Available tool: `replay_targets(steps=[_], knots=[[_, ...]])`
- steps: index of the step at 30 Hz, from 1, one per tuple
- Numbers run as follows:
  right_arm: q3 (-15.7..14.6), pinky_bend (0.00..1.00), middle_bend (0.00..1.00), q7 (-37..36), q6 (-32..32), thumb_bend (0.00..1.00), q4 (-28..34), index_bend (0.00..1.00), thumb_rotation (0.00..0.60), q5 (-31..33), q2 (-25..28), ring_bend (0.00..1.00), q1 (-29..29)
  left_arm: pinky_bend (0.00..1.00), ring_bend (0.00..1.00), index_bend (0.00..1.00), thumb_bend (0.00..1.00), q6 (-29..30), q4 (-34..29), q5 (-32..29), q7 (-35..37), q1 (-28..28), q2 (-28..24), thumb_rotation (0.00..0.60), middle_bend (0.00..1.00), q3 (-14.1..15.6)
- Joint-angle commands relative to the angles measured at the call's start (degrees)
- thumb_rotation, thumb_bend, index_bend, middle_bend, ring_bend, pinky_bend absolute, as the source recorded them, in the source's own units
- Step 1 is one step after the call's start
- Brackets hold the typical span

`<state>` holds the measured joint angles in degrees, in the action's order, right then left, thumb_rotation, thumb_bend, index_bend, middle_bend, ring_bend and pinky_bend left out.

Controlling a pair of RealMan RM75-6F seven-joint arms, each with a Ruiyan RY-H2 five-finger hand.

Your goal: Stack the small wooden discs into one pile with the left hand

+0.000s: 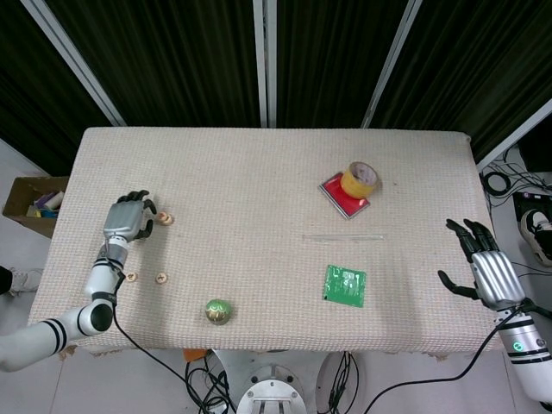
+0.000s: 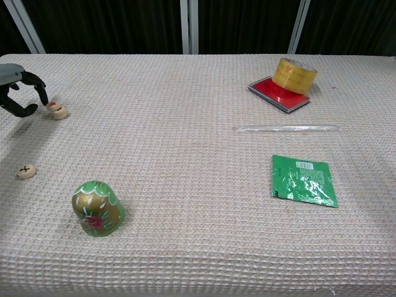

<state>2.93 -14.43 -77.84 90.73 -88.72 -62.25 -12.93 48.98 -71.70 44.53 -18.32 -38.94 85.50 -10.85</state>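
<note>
Wooden discs are what we are after, and two of them already sit as a short pile (image 2: 58, 111) just off the fingertips of our left hand (image 1: 126, 221), which hangs beside it with its fingers curled but apart and nothing in them. We judge the hand is placed there because the pile is where the rest must go. Two loose discs lie on the near side of that hand, one (image 1: 131, 277) beside the forearm and another (image 1: 160, 278) a little further toward the middle of the counter (image 1: 259, 164). A green and gold dome-shaped toy (image 2: 97, 208) stands beyond those, nearer the front edge, so reaching for the loose discs should not meet it. The hand works close to the counter's left edge, with a cardboard box (image 1: 33, 203) below on the floor, so room is tight outward and open inward. Our right hand (image 1: 483, 267) waits off the far side, fingers spread and empty, well apart from everything.
</note>
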Motion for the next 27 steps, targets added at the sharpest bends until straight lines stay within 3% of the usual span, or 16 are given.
replay_targets(steps=[1,27], knots=[[0.0,0.0,0.16,-0.1,0.1,0.26,-0.1,0.0,0.6,0.0,-0.1,0.0,0.0,0.14,0.08,0.39,0.51,0.2,-0.7,0.4,-0.2,-0.1,-0.1,0.6,0.1,0.2],[-0.1,0.0,0.16,-1.1,0.3,0.26,-1.0,0.0,0.6,0.1,-0.2,0.0,0.0,0.14,0.08,0.39,0.51,2.9,-2.9,0.8,0.1,0.5,-1.2,0.6,0.1,-0.3]])
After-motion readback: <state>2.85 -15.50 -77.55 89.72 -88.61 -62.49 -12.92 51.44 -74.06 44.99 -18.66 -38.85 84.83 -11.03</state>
